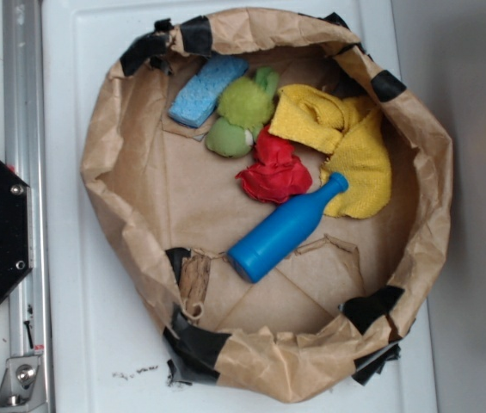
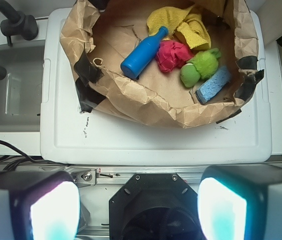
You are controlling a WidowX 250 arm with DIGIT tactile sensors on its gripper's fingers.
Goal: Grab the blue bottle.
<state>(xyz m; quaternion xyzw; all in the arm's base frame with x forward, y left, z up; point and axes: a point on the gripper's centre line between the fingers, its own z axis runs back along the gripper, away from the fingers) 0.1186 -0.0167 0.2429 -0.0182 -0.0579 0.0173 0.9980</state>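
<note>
Wrist view: gripper [image 2: 138, 207] wide open, far from bag [image 2: 131, 102] | blue bottle [image 2: 143, 53] lying near bag's middle | step: reach; next: go down, close on body.

I see a crumpled brown paper bowl [image 1: 109, 138] patched with black tape on my white desk [image 1: 79, 344]. Inside lie a pale blue sponge [image 1: 207, 90], a green plush toy [image 1: 243, 112], a red cloth [image 1: 275, 169] and a yellow towel [image 1: 350, 142].
</note>
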